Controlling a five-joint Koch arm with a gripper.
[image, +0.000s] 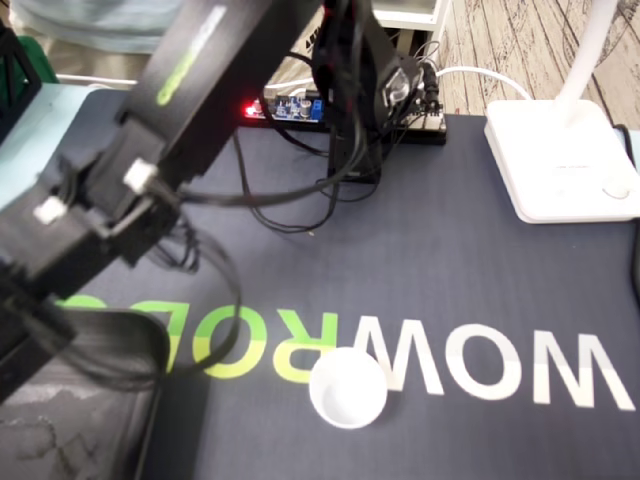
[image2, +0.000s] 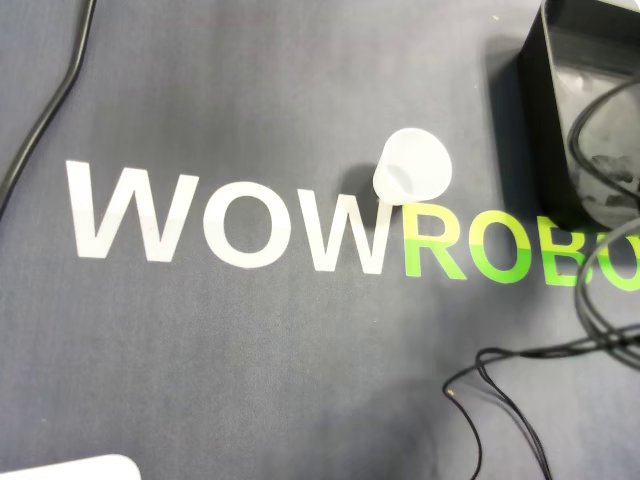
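Observation:
A small white cup (image: 348, 388) stands upright on the dark mat (image: 450, 270), just below the letters "WOWROBO"; the overhead view shows the cup (image2: 412, 167) at the join of the white and green letters. My black arm (image: 170, 110) reaches from its base at the back down toward the lower left of the fixed view, well to the left of the cup. Its far end runs out of the frame, so the gripper itself is hidden. Nothing touches the cup.
A black box (image2: 560, 100) sits beside the cup, under the arm's end (image: 90, 400). A white lamp base (image: 560, 160) stands at the back right, and a control board (image: 290, 107) with a red light sits by the arm's base. Thin black cables (image2: 520, 360) trail over the mat.

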